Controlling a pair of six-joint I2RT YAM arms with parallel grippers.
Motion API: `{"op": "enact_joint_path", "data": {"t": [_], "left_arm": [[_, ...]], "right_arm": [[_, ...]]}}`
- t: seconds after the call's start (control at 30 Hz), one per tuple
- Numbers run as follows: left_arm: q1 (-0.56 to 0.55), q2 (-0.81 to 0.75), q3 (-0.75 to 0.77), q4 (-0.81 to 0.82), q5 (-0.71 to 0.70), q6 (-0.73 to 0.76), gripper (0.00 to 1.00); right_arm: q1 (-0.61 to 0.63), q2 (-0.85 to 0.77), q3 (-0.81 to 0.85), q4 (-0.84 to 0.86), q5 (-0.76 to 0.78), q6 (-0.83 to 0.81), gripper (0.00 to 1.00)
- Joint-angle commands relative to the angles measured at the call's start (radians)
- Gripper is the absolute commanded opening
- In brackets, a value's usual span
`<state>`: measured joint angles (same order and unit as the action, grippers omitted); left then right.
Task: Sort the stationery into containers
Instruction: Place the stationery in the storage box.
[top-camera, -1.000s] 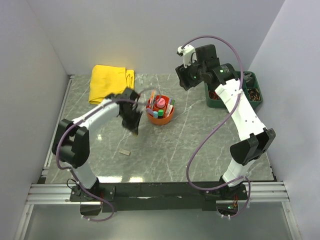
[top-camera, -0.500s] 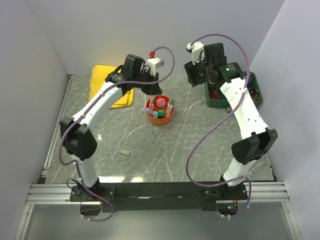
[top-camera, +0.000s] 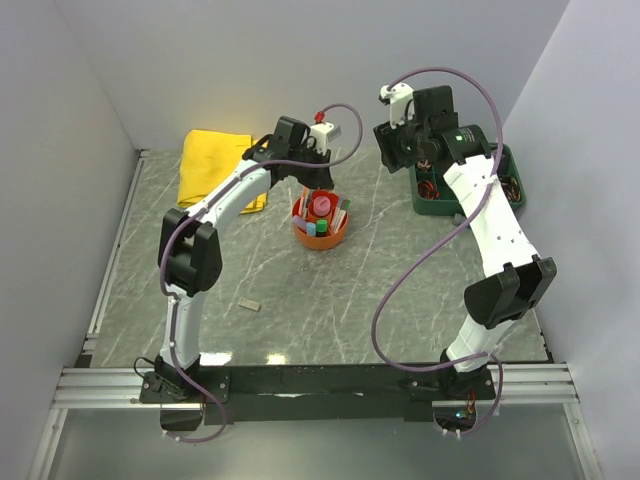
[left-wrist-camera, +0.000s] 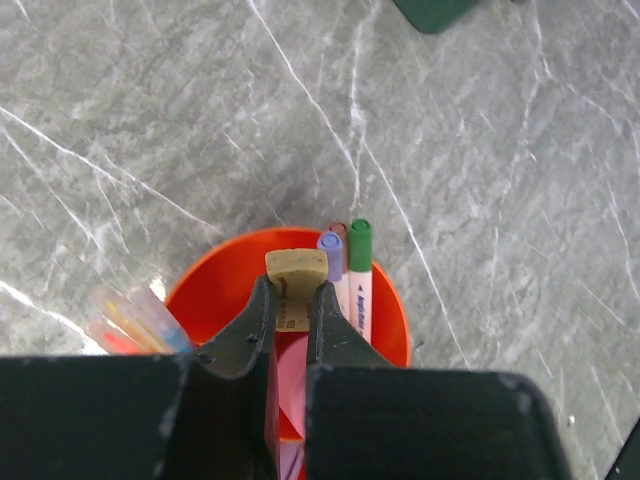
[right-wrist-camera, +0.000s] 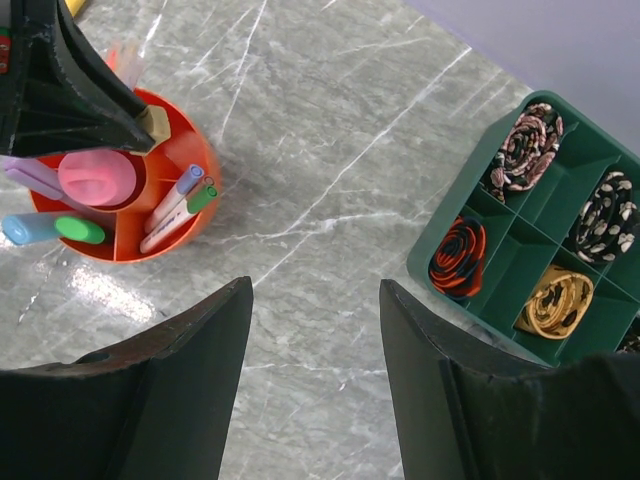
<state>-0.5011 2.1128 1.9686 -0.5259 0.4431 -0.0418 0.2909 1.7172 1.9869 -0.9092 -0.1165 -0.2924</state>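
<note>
Tan eraser (left-wrist-camera: 296, 266) clamped in left end effector (left-wrist-camera: 294, 289), now shifted over orange organiser (left-wrist-camera: 214, 291); right end effector (right-wrist-camera: 313, 290) spread wide

The bowl (top-camera: 320, 234) is bright orange, on a grey bench (top-camera: 400, 290) veined with white. In the bowl's central cup is a pink cap (right-wrist-camera: 97, 177), and in its ring are a green-capped pen (left-wrist-camera: 360, 232) and a lilac-capped pen (left-wrist-camera: 329, 242). The left tool (left-wrist-camera: 295, 290) is black, and the eraser block (left-wrist-camera: 296, 266) between its fingers is tan. Left of the bowl is a yellow cloth (top-camera: 215, 165). Right of the bowl, a dark green tray (right-wrist-camera: 515, 265) holds an orange-and-black coil (right-wrist-camera: 458, 255) and a mustard coil (right-wrist-camera: 553, 302).
</note>
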Motion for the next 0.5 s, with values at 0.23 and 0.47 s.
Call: {"op": "enact_joint_path", "data": {"t": [0.23,0.47], "left_arm": [[-0.007,0.047,0.087,0.043,-0.043,-0.012,0.20],[-0.007,0.068,0.101,0.037,-0.052,-0.021,0.33]], "right_arm": [[-0.016,-0.019,-0.011,0.032,-0.005,0.004,0.61],[-0.019,-0.011,-0.008,0.033,0.001,0.002,0.61]]}}
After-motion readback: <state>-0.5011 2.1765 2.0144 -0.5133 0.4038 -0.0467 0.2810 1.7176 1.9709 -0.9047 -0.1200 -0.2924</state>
